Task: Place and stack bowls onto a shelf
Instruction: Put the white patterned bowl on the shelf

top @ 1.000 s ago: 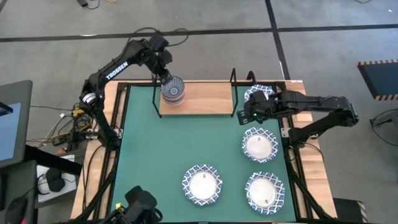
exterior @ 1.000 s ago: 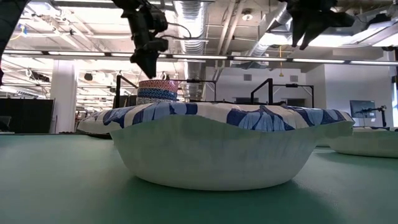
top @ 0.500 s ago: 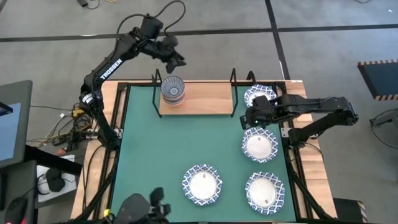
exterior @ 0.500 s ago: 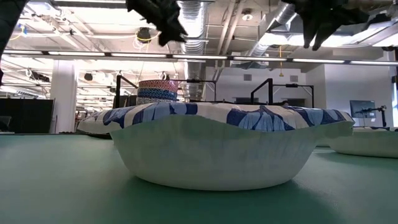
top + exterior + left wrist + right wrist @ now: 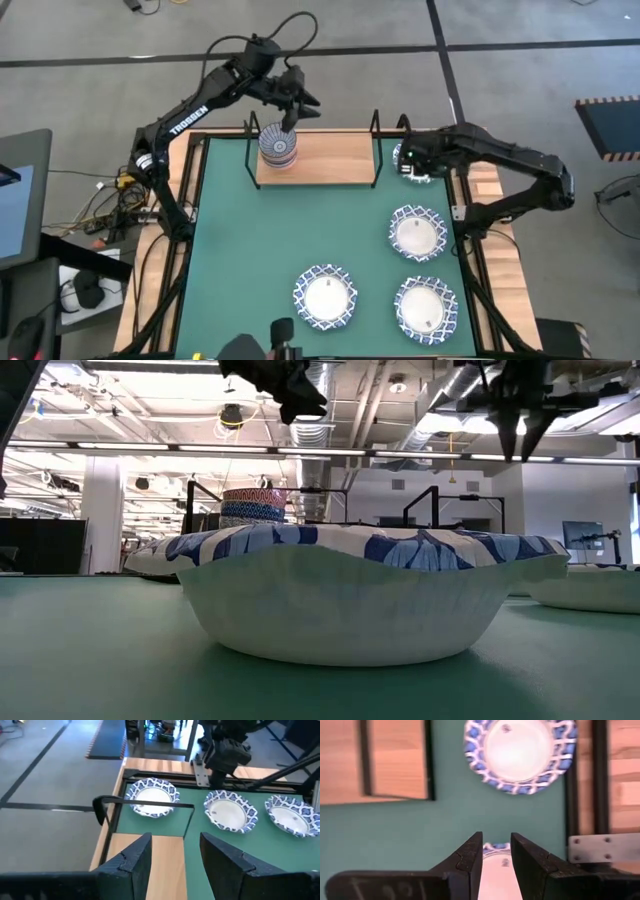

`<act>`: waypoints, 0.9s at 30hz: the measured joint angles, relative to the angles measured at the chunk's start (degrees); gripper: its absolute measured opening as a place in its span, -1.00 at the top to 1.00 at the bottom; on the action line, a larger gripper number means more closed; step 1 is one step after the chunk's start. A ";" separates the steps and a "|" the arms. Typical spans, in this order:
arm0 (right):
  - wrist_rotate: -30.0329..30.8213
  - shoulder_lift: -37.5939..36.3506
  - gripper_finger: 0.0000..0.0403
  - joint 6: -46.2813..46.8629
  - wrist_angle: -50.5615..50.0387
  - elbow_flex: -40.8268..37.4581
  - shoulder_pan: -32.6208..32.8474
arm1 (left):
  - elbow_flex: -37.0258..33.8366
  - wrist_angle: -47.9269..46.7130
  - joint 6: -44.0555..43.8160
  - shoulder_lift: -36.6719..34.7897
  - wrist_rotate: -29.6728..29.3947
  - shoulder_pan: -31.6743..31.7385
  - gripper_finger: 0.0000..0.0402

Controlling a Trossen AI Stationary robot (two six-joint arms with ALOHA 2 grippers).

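Bowls lay as before: three white patterned bowls [image 5: 324, 297] on the green mat [image 5: 240, 250] near the table's front, a fourth bowl [image 5: 152, 796] beside the shelf [image 5: 330, 158], the small stack [image 5: 278, 144] at its left end. The right pincer [image 5: 408, 164] had swung back over that fourth bowl, fingers slightly apart; the left pincer [image 5: 300, 104] — fingers apart — had lifted and moved rightward above the stack.

The shelf [image 5: 318, 157] is bare across its middle and right, with only the stack of small bowls [image 5: 278, 145] at its left end. Black upright posts [image 5: 376, 122] guard its ends. The left half of the green mat [image 5: 240, 260] lies open.
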 joint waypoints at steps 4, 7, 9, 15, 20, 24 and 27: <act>0.76 0.00 0.36 -6.24 -1.22 0.00 -4.77 | 0.00 0.07 -0.99 0.00 -0.93 1.04 0.25; 2.39 -0.10 0.35 -11.77 2.90 -1.47 -9.44 | 0.00 0.21 -2.15 0.00 -3.55 1.04 0.25; 1.36 -0.09 0.32 -14.86 9.01 -5.20 -12.40 | 0.00 0.33 -4.04 0.00 -5.36 0.96 0.25; -3.11 0.02 0.13 -13.99 18.48 -21.76 -19.60 | 0.00 0.11 -8.95 0.02 -10.73 -0.79 0.25; -5.35 -0.17 -0.01 -12.98 22.99 -31.26 -26.29 | 0.00 1.24 -11.35 0.04 -15.09 -2.21 0.25; -7.96 -0.13 -0.06 -12.25 30.39 -36.49 -30.37 | 0.00 2.44 -12.80 0.04 -17.58 -3.31 0.25; -9.58 -0.13 -0.06 -12.51 36.14 -39.02 -32.78 | 0.00 2.89 -14.81 0.04 -17.96 -3.64 0.25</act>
